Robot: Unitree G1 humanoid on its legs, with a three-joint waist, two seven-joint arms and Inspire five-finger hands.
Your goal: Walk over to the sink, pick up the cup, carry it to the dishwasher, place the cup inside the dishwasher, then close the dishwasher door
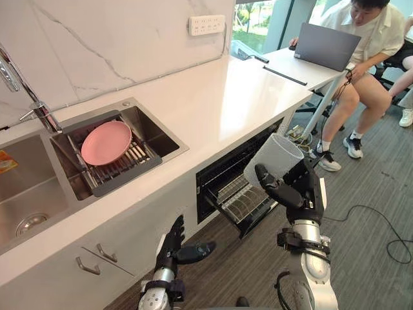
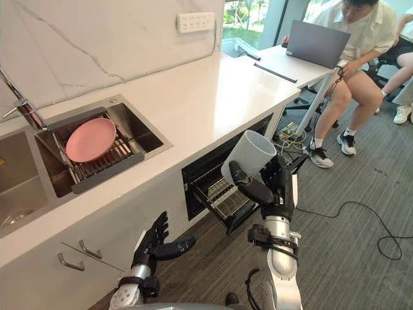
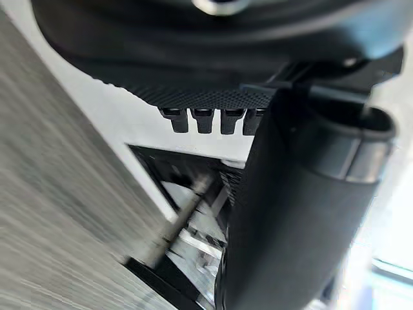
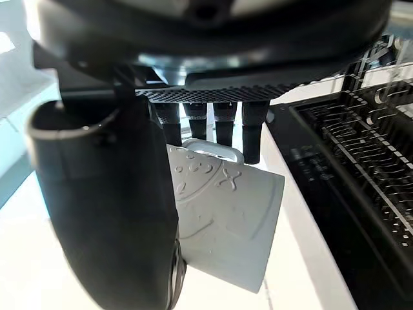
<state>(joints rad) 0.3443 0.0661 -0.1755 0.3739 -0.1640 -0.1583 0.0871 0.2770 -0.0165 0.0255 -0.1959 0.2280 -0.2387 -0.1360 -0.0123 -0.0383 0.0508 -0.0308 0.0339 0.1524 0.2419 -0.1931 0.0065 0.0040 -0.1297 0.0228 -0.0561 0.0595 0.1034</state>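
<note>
A pale grey cup [image 1: 273, 158] [image 4: 226, 219] with a raised pattern is held tilted in my right hand [image 1: 298, 194], fingers and thumb curled round it. It hangs just in front of the open dishwasher [image 1: 226, 177], above its pulled-out wire rack [image 1: 250, 201]. The same cup [image 2: 248, 155] appears above the rack [image 2: 227, 206] in the right eye view. My left hand [image 1: 173, 248] is low by the white cabinet front, fingers straight and holding nothing. Its fingers [image 3: 206, 119] point toward the dishwasher opening.
A white counter [image 1: 213, 103] runs above the dishwasher, with a steel sink [image 1: 39, 187] holding a pink plate [image 1: 106, 142] on a drain rack. A person [image 1: 368, 45] sits with a laptop at the counter's far end. Grey wood floor [image 1: 368, 187] lies to the right.
</note>
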